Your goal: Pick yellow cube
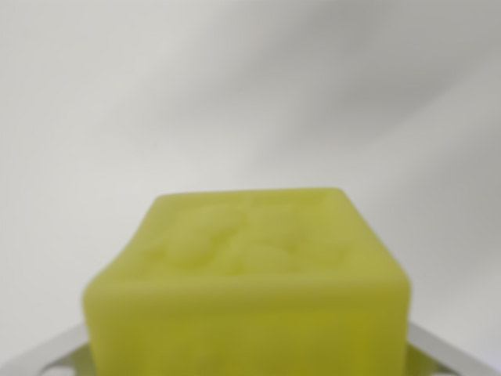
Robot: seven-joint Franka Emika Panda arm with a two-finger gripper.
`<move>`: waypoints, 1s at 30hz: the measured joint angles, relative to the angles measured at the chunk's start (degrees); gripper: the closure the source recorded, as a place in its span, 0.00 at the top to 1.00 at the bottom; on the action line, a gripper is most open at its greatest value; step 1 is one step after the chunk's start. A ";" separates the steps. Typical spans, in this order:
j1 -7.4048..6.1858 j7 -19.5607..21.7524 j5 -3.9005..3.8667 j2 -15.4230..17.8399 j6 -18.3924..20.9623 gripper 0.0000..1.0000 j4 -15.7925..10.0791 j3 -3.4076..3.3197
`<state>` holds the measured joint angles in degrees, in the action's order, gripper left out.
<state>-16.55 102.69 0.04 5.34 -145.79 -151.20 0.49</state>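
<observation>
Pale grey background fills the upper picture, blurred and featureless, so height above any surface cannot be judged. Below it, the yellow cube (250, 290) sits very close to the lens, bottom centre, its base cut off. Light bars at the lower corners may be the end effector (250, 362); I cannot tell whether it grips. A shallow hold could let the cube slip.

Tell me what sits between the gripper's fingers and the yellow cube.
Nothing shows there in the wrist view. The yellow cube fills the lower middle, with pale finger parts at both bottom corners right against it; the blur hides actual contact.
</observation>
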 joint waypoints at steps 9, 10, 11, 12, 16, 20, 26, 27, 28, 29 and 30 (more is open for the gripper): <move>0.00 -0.03 0.03 3.18 3.95 0.00 0.76 0.00; 0.00 -0.03 0.04 3.53 4.38 0.00 0.87 0.00; 0.00 -0.03 0.04 3.85 4.82 0.00 0.98 0.00; 0.00 -0.03 0.04 4.18 5.26 0.00 1.08 0.00; 0.00 -0.04 0.06 5.47 7.00 0.00 1.54 0.00; 0.00 -0.05 0.07 6.70 8.74 0.00 2.06 0.00; 0.00 -0.06 0.08 8.41 11.32 0.00 2.91 0.00; 0.00 -0.06 0.08 8.68 11.76 0.00 3.07 0.00; 0.00 -0.07 0.08 8.94 12.18 0.00 3.22 0.00; 0.00 -0.07 0.08 9.22 12.61 0.00 3.39 0.00; 0.00 -0.07 0.09 9.49 13.03 0.00 3.56 0.00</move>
<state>-16.55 102.62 0.13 14.82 -132.75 -147.64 0.49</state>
